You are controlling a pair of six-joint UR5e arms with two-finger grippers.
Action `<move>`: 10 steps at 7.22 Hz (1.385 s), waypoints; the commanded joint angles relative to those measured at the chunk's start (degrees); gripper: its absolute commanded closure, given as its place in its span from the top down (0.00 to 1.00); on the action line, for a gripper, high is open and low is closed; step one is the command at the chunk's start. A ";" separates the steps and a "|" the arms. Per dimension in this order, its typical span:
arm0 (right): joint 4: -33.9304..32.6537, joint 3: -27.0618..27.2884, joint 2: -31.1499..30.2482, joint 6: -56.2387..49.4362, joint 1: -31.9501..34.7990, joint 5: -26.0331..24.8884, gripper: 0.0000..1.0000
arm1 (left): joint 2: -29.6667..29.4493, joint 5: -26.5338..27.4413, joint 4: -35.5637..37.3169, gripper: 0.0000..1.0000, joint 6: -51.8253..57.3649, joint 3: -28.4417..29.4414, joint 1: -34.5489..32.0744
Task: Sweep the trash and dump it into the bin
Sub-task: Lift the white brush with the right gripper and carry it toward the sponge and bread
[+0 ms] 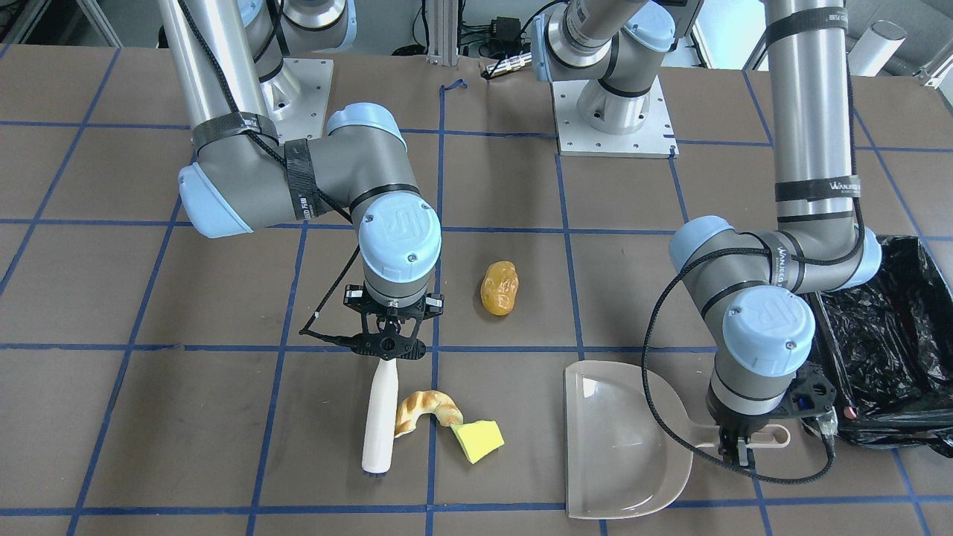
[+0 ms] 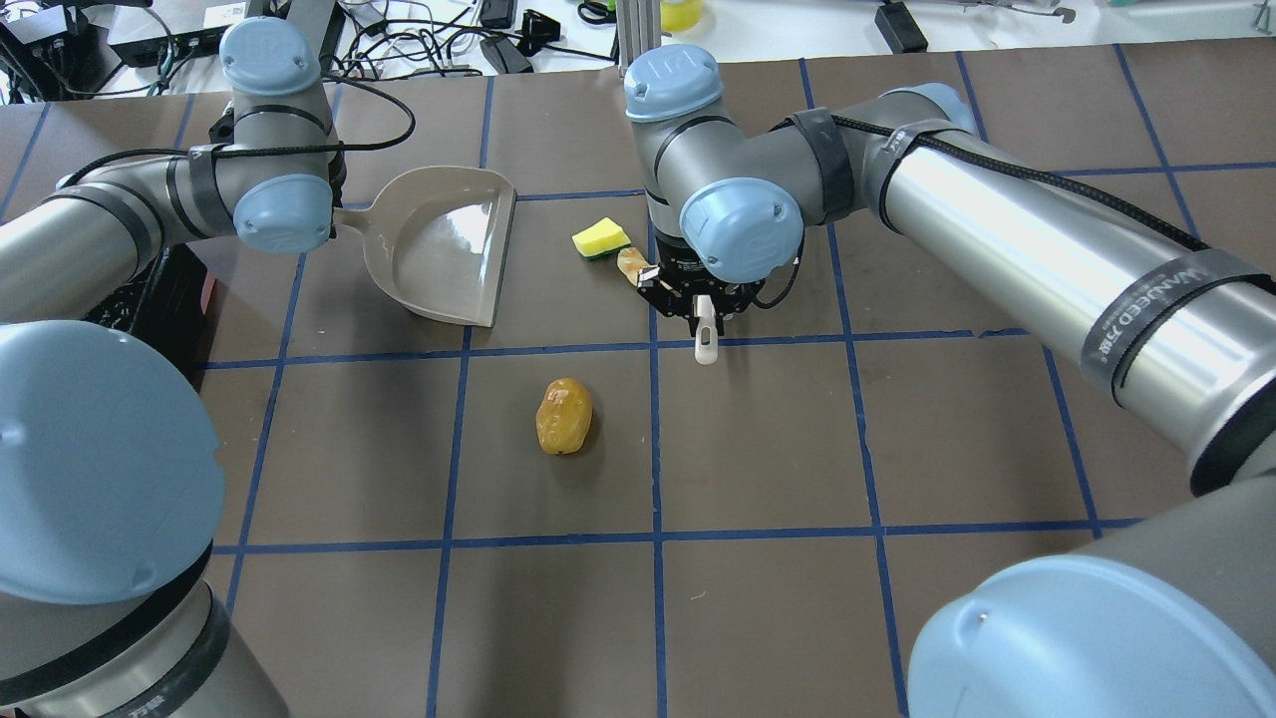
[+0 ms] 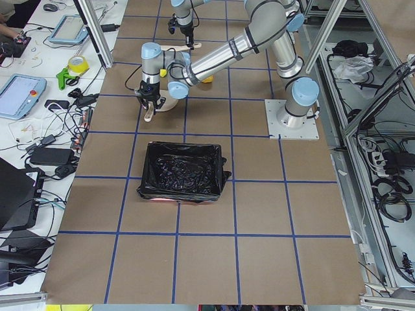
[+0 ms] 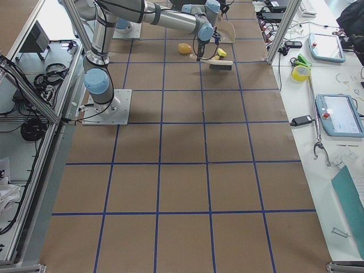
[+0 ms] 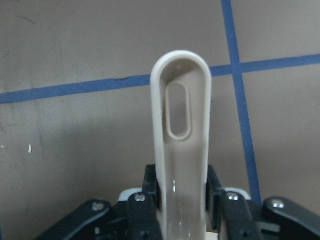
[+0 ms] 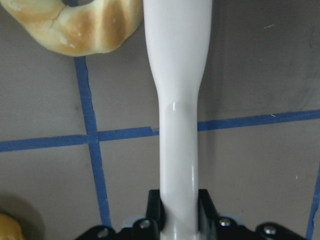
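Brush (image 6: 177, 75), pinched by the right gripper (image 1: 387, 348), is pointing away from the robot; half-ring (image 1: 426, 411) and wedge (image 1: 479, 441) are lying between it and the dustpan (image 1: 618, 439), amber lump (image 1: 499, 287) apart; left gripper (image 1: 737, 444) is clamping the dustpan's handle beside the bin (image 1: 893, 335).

The right arm is bent at the elbow, forearm sloping down, wrist pointed straight down. The right claw (image 1: 387, 346) is clamped on the brush handle (image 6: 178, 125). The left arm is brought down steeply, wrist also turned down. The left claw (image 1: 735, 448) is held low and closed on the dustpan handle (image 5: 182, 115).
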 commanded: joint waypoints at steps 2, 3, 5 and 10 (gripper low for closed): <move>-0.02 -0.61 0.77 0.09 0.16 0.38 0.00 | -0.16 1.93 0.21 0.00 -0.05 -0.09 -0.14; -0.20 -0.87 0.95 0.09 0.07 1.51 0.00 | -0.33 1.94 0.12 0.00 -0.14 -0.09 -0.23; -0.20 -4.19 3.48 1.92 1.55 3.63 0.00 | -0.77 2.03 0.21 0.00 -0.31 -0.09 -0.58; 0.24 -12.55 9.29 5.27 5.07 7.50 0.00 | -1.04 1.94 0.21 0.00 -0.84 -0.09 -0.94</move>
